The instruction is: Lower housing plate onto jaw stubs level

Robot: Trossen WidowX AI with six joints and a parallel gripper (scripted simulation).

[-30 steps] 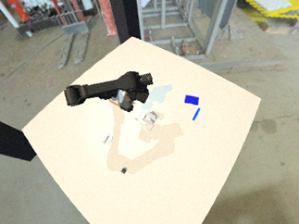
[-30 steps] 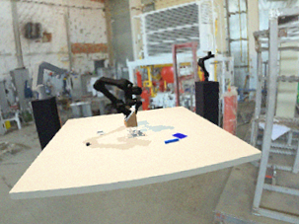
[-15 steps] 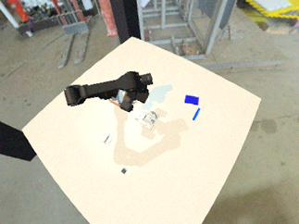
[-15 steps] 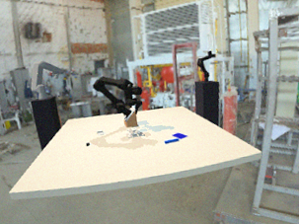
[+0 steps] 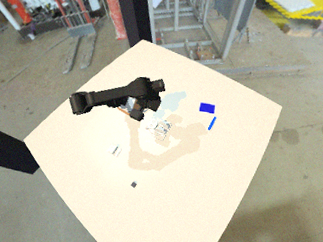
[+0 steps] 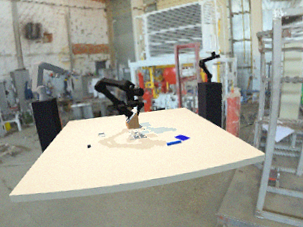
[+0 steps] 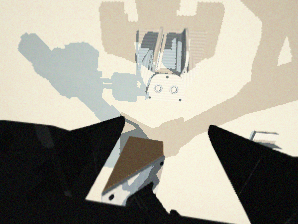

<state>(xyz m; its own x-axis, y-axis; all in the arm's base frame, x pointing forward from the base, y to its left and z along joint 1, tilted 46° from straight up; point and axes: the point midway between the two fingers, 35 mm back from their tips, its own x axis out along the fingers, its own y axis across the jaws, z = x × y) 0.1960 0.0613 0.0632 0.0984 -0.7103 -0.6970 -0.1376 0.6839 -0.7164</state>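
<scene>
The fingers (image 5: pixel 145 110) (image 6: pixel 133 111) are spread almost fully, and nothing is gripped. On the counter (image 5: pixel 200 189) (image 6: pixel 128 168) (image 7: pixel 20 100), a pale assembly (image 5: pixel 162 128) (image 6: pixel 136 134) (image 7: pixel 166 89) is seen ahead of them, with two round marks on its plate-like end; whether this end is the housing plate cannot be told. A brown-faced piece (image 6: pixel 133 122) (image 7: pixel 134 160) is seen low between the fingers in the wrist view, its lower part covered by dark gripper parts. Off to one side, a small pale piece (image 5: pixel 116 150) (image 6: pixel 101 134) (image 7: pixel 265 139) is partly hidden by a finger in the wrist view. A dark cube (image 5: pixel 134 185) (image 6: pixel 89 146) is placed well apart from the assembly. Across from it, a blue block (image 5: pixel 207 108) (image 6: pixel 181 137) and a blue bar (image 5: pixel 211 123) (image 6: pixel 174 142) are set near each other. The jaw stubs cannot be made out clearly, and the assembly's edges are blurred by glare and shadow.
</scene>
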